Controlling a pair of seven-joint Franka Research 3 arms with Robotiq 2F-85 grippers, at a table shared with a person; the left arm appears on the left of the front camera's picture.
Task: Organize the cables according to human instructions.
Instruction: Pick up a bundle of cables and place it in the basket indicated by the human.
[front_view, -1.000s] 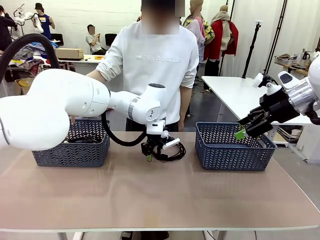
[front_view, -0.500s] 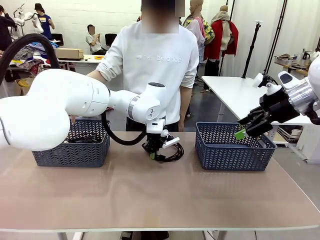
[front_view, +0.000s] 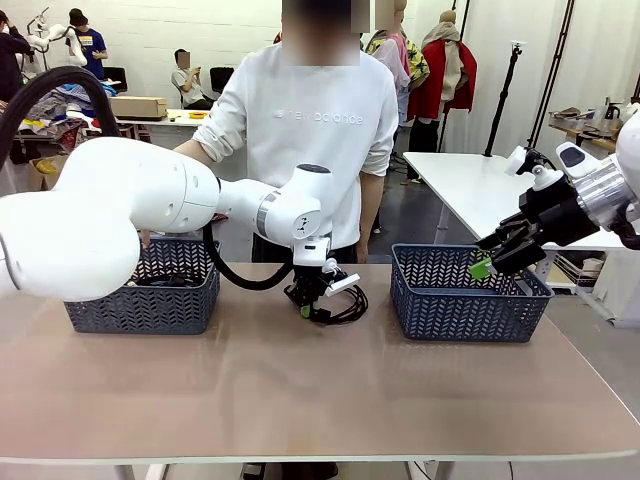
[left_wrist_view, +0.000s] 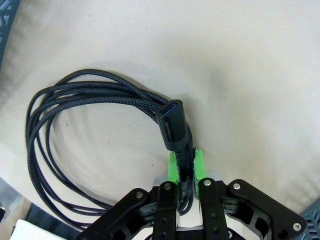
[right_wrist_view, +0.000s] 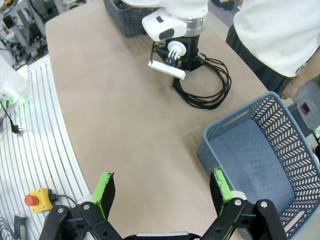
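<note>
Cable coil (left_wrist_view: 75, 130) pinched in left claw (left_wrist_view: 186, 167); right claw (right_wrist_view: 162, 192) gapes wide.

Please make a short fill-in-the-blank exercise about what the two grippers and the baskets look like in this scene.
1. The left gripper is ____ on the cable.
2. The right gripper has its jaws ____.
3. The cable lies on the table ____ the two baskets.
4. The right basket is ____ inside.

Missing words: shut; open; between; empty

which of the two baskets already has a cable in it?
The left basket, partly behind the left arm: black cable coils show through its wall. The right basket shows only bare floor inside.
</note>
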